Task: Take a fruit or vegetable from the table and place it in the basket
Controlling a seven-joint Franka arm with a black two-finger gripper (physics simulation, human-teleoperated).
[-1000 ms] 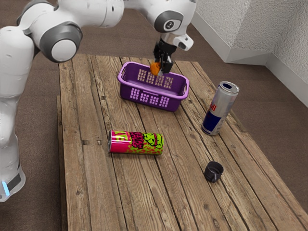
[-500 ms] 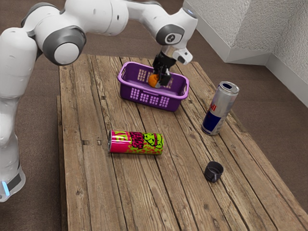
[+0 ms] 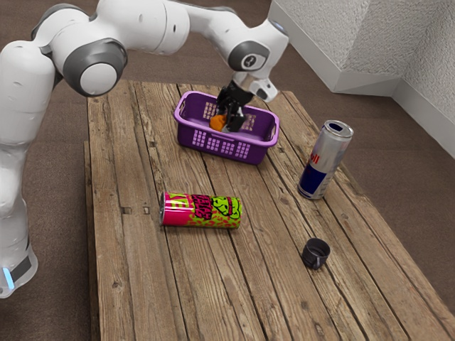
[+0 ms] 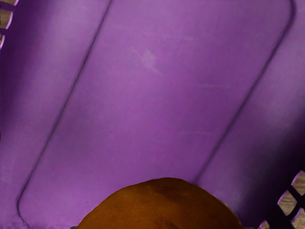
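Note:
Inside the purple basket [image 3: 222, 147], low between its walls, is my black gripper [image 3: 227, 122], shut on an orange fruit [image 3: 217, 123]. The fruit is partly covered by the fingers and the basket's near wall. From the wrist view, the rounded top of the orange fruit [image 4: 162, 205] shows close under the hand, with the purple basket floor [image 4: 152, 105] beyond it. Whether the fruit touches that floor I cannot tell.
A pink and green can [image 3: 202, 211] lies on its side on the wooden table [image 3: 135, 284]. Toward the exterior view's right stands a silver and blue can [image 3: 325, 160]. A small black cup [image 3: 316, 253] is nearer the camera.
The hand has come down into the basket, carrying the orange fruit lower and, lately, toward the exterior view's left. The hand has also tilted. Basket, cans and cup have stayed put.

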